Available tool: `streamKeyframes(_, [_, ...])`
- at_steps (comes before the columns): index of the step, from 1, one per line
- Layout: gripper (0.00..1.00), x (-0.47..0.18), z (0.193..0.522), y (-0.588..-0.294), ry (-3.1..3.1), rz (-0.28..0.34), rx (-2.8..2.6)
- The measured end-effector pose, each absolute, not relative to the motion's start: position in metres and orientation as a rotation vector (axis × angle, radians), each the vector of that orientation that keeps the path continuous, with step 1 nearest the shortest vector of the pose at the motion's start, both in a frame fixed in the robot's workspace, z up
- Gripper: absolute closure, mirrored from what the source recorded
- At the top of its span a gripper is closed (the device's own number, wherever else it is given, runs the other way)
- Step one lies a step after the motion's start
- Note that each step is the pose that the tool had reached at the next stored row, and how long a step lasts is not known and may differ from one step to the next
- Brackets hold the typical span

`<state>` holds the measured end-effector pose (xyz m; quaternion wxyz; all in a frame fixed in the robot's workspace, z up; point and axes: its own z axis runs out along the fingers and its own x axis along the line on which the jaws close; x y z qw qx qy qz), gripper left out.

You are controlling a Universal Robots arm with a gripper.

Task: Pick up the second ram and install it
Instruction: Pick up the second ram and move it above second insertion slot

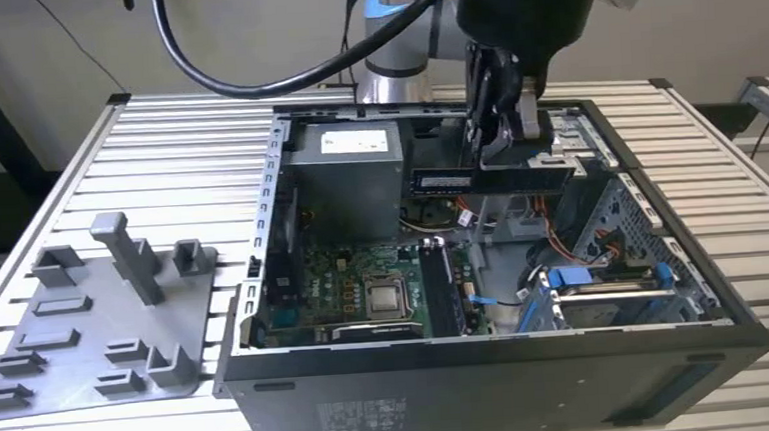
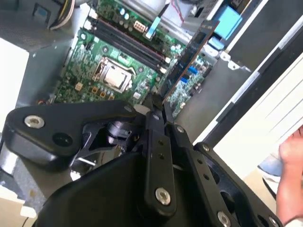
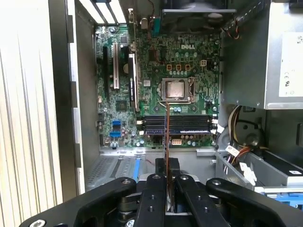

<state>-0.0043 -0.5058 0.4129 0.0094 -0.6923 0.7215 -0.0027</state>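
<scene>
Second ram (image 1: 449, 179) hangs in the upper middle of the exterior view, lying level and lengthwise across the frame, raised above the open computer case (image 1: 502, 389). The gripper (image 1: 508, 158) comes down from the top of that frame, and its fingers are clamped on the strip near its middle. The pale label end sticks out toward the exterior view's left, over the gap beside the grey power supply (image 1: 342, 173).

In the first wrist view the ram (image 3: 166, 132) shows edge-on as a thin line running out from the closed gripper (image 3: 167, 165), over the long black slots (image 3: 177, 125) of the green board (image 3: 189, 71); whether it touches them cannot be told. The processor socket (image 3: 176, 89) sits just past the slots.

In the second wrist view the ram (image 2: 189, 54) runs out from the gripper (image 2: 157, 105), with a person's hand (image 2: 289, 175) at the frame edge.

A grey fixture plate (image 1: 84, 334) lies on the slatted table (image 1: 180, 148) at the exterior view's left, apart from the case.
</scene>
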Motion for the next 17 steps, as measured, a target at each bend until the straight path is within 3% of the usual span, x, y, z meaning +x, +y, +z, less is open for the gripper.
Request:
streamKeyframes(6, [0.86, -0.004, 0.413, -0.501, 2.252, -0.009, -2.163])
streamKeyframes(17, [0.86, -0.004, 0.413, -0.460, 2.252, -0.009, -2.163])
